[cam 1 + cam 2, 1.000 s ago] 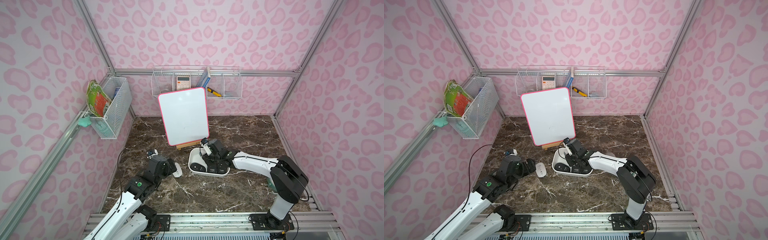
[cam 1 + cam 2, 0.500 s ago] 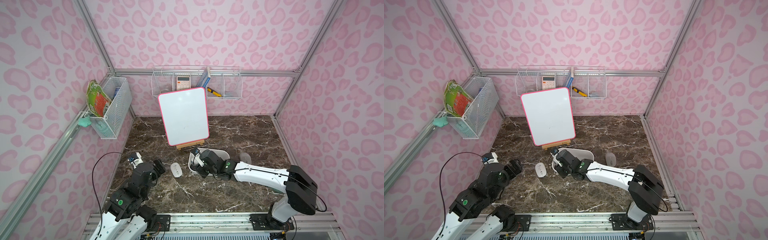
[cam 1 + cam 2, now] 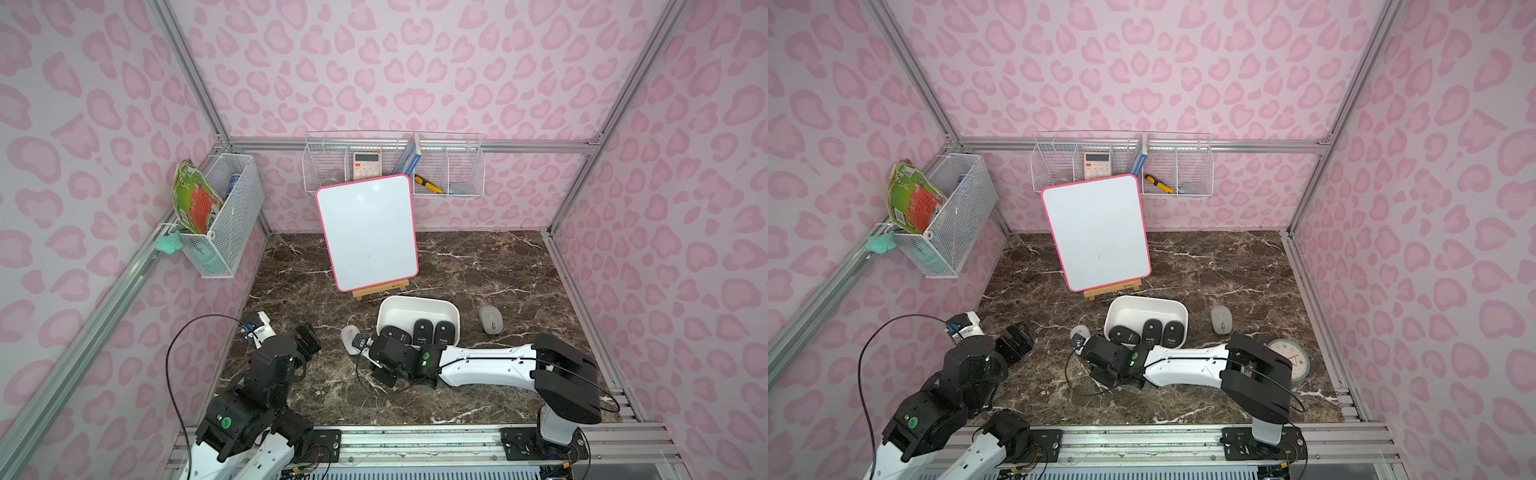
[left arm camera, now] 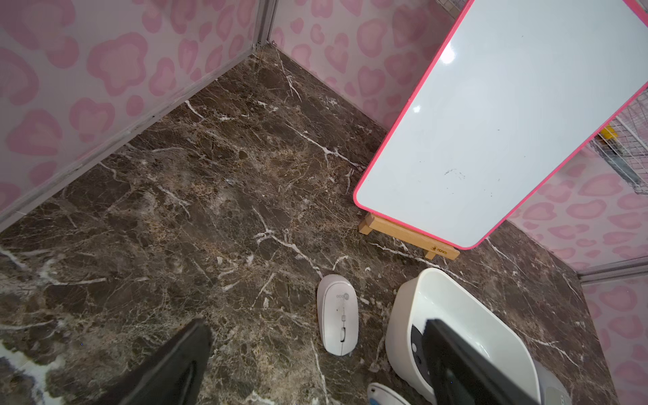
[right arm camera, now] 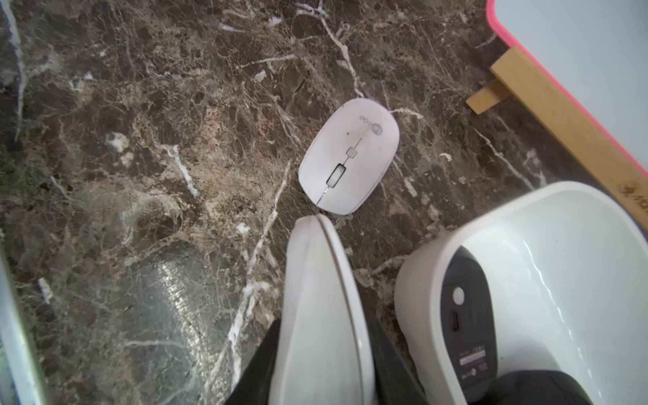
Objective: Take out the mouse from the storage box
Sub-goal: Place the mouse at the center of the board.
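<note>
Between the fingers of the right pincer: a white mouse, pinched tight and seen edge-on. It is outside the storage box and over the marble worktop; whether it touches the worktop I cannot tell.
Long axis: the held mouse runs straight out ahead of the pincer, in line with the fingers, its nose past their tips.
Storage box: just beside the right pincer on its whiteboard side, its rounded corner near the held mouse but apart from it. Three black mice lie side by side in the end nearest the pincer.
Ahead of the pincer: a second white mouse lies flat just past the held mouse's nose, not touching, its length slanted across the pincer's line.
Step, as judged: this mouse looks already taken out of the box; lowering and releasing it remain.
Deciding relation: bare marble lies under the pincer and on its side away from the box, while the flat mouse blocks the way forward.
Right arm: stretched low and nearly level in front of the box; it is the arm at the work.
Left pincer: spread wide, empty, beyond the flat mouse and well apart from it; the left arm is folded back.
</note>
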You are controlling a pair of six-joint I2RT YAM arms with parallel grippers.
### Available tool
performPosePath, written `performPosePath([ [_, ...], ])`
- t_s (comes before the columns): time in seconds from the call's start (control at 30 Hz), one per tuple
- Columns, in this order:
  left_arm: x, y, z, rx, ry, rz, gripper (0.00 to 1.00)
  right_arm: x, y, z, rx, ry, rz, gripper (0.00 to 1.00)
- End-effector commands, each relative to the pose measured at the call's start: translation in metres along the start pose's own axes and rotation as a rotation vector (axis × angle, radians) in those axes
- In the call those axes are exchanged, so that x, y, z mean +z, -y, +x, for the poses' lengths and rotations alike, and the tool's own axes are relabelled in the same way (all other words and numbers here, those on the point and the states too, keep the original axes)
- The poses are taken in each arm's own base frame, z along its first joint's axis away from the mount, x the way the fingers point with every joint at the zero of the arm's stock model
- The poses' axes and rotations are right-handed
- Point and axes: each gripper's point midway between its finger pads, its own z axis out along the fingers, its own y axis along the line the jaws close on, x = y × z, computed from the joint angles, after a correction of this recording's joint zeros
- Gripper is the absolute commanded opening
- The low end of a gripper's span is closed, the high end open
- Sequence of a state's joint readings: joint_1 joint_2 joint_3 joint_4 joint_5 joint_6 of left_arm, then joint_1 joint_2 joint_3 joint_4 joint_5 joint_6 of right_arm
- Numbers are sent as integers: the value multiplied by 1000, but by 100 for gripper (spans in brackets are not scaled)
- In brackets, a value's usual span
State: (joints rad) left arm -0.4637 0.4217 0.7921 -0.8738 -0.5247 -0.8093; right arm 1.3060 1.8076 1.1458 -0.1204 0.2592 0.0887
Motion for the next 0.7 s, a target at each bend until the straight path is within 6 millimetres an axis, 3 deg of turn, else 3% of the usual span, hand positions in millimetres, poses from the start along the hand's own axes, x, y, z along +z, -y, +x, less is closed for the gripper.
performPosePath([
  [0.0,-3,-5,-4,-8,18,-19,99,7,-1,-6,-54,13,41,20],
  [0.67,-4,-9,-5,-9,29,-32,99,42,-8,14,-232,-61,219,22],
])
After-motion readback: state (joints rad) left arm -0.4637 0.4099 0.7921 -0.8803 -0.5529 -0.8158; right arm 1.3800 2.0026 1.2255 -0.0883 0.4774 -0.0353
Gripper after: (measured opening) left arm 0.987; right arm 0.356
